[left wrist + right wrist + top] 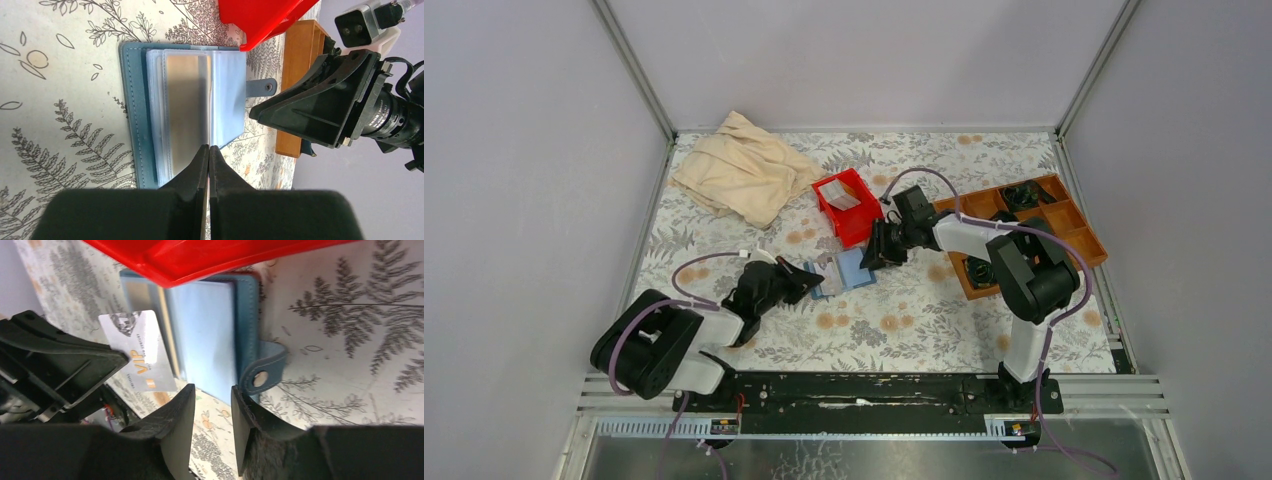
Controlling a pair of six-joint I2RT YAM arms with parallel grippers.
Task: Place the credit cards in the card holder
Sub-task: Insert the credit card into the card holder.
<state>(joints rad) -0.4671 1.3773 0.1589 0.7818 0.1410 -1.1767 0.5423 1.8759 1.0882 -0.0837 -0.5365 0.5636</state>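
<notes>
Bench [924, 325], floral cover. We find the card holder [132, 110] lying open and flat near the middle of it, just in front of the red bin [856, 228] and between the two hands. Teal cover down, pale blue sleeves up. Its snap tab [262, 372] sticks out on the side toward the right arm.

One credit card [142, 355], whitish-silver with orange "VIP" lettering, is held in the left hand above the sleeves on the half nearer the left arm, slightly askew to them.

Left hand [208, 150]: fingers pressed together, no gap that we can see and the VIP card between them. The tips sit at the near edge of the holder, right at a corner of the card. Touching the holder or just above, we cannot say.

Right hand [212, 389]: fingers partly apart with a narrow gap, holding nothing. It hangs low at the tab side of the holder, one fingertip just beside the snap tab. From above we place it between the holder and the wooden tray [1079, 240].

More credit cards [842, 197] show pale inside the red bin, whose near wall is just beside the holder's far edge.

Elsewhere: a beige cloth [744, 175] is crumpled at the far left of the bench. The wooden tray is at the far right, with dark objects [1027, 195] in two of its compartments. What they are we cannot make out.
</notes>
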